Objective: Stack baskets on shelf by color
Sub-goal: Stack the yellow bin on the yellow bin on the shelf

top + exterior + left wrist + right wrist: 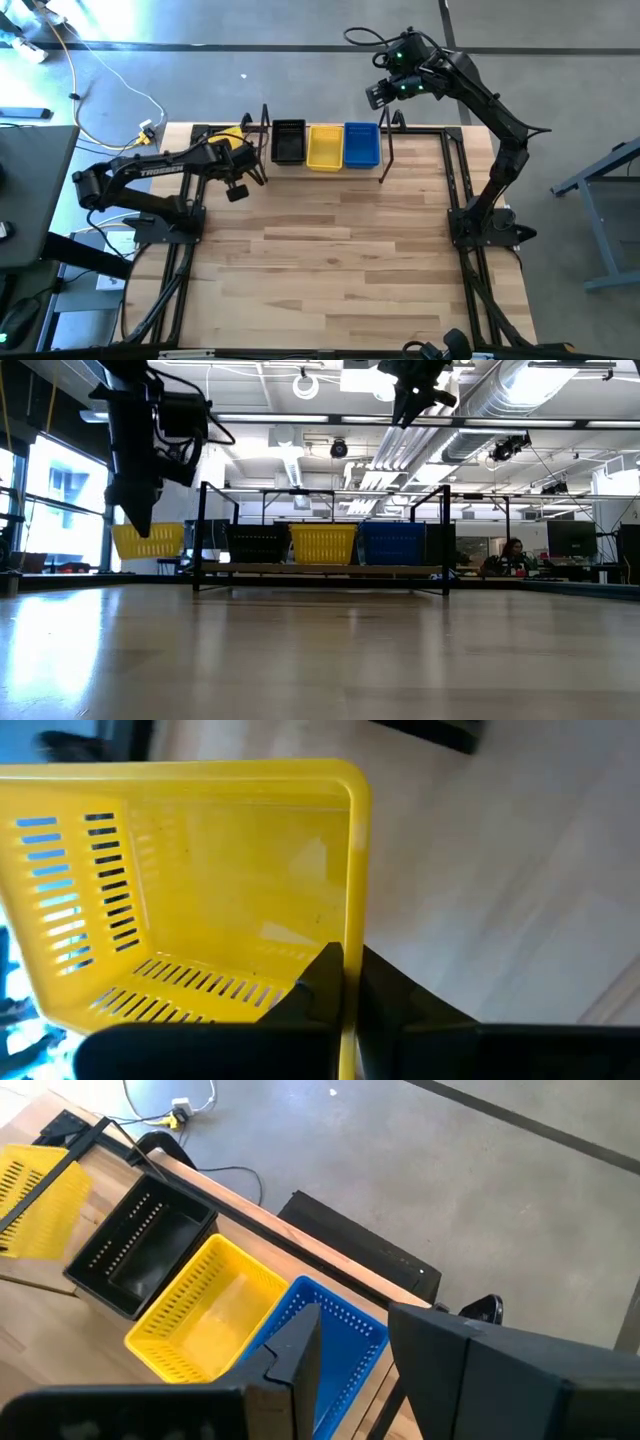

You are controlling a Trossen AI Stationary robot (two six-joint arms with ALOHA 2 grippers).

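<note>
Beside shelf (pixel 330 165), left pincer (pixel 345 982) clamping tilted yellow basket (pixel 200 890)

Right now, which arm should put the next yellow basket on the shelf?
Left. Its fingers already clamp the rim of a yellow perforated plastic basket beside the wooden shelf's left end. The right gripper hovers empty above the blue basket.

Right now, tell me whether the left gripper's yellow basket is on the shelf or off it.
Off. The left gripper pinches the yellow basket by its rim, in the air beside the shelf.
</note>
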